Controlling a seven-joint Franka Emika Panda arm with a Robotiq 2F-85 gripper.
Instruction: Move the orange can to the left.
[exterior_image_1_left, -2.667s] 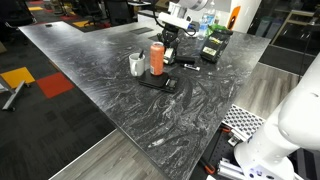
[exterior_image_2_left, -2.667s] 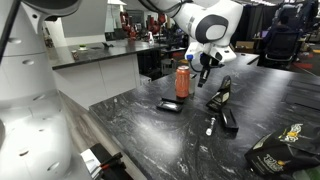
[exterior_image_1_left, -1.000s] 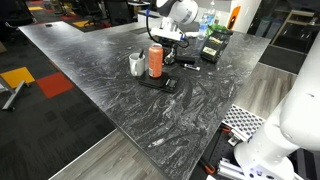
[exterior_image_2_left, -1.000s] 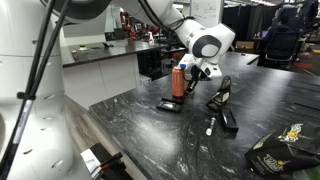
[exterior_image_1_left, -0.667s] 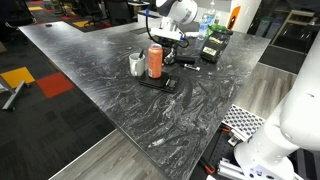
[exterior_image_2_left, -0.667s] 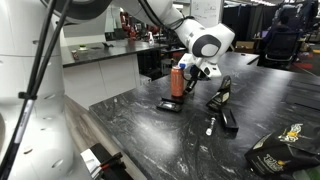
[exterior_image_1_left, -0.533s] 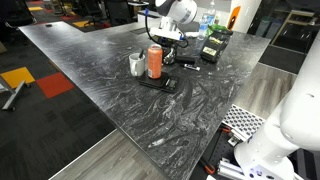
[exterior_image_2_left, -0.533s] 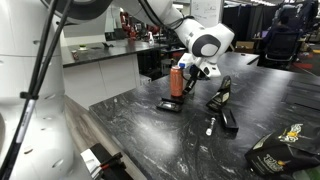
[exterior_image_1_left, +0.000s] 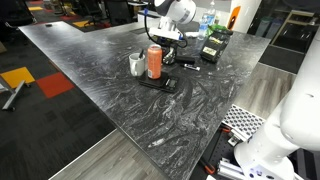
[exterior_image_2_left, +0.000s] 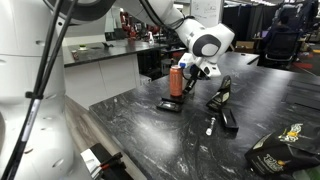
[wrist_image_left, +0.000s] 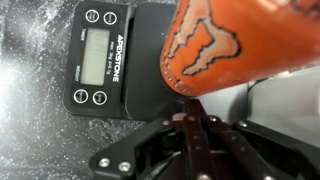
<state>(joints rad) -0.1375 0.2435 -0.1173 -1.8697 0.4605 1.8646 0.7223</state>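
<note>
**Narrow fingers set against the side of the orange can**

The orange can (exterior_image_1_left: 154, 62) stands upright on the dark marbled surface (exterior_image_1_left: 110, 100), toward its far side. In an exterior view, a white-grey mug (exterior_image_1_left: 137, 65) stands just to the can's left, shorter than it. A flat black Apexstone scale (wrist_image_left: 105, 60) lies just on the near side of the can. Whether the can's base touches the scale's edge cannot be told.

In the wrist view the can fills the upper right and shows a dark claw-mark logo on its orange skin. The two dark fingers (wrist_image_left: 186, 145) come up from the lower edge of that view. They are drawn close together with nothing between them, and their tips sit against the can's side rather than around it.

In both exterior views the white arm (exterior_image_2_left: 205, 42) reaches down to the can from above. A green-and-black packet (exterior_image_1_left: 215, 42) lies farther right on the surface, well apart from the can.
</note>
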